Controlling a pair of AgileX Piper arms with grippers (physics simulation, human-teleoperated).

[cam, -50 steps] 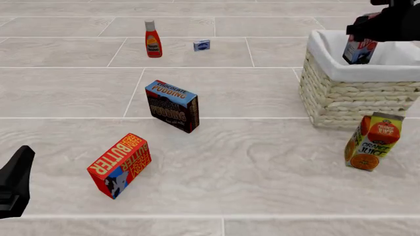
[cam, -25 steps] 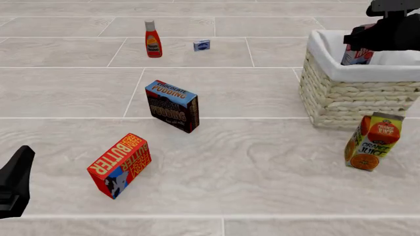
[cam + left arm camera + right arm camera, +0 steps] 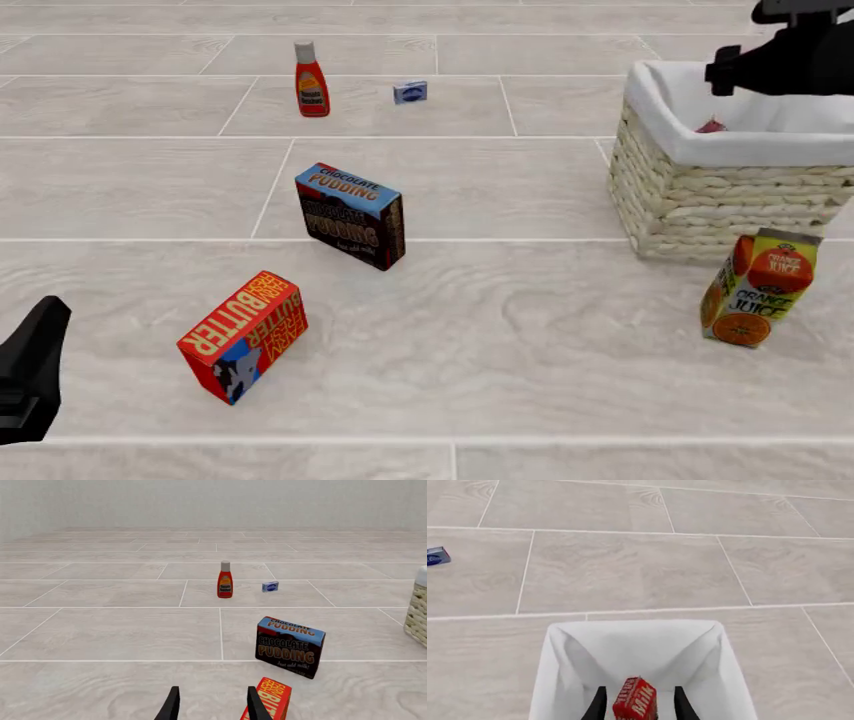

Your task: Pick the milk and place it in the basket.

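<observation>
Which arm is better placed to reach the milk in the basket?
The right. Its hand hangs directly over the basket, and the milk is below its open fingers inside the white lining. The left hand sits far away, near the butter box.

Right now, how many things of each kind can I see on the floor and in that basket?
Cartons: 2, milk, orange juice
Boxes: 3, pudding, butter, small blue box
Bottles: 1, ketchup
Baskets: 1
Total: 7
</observation>
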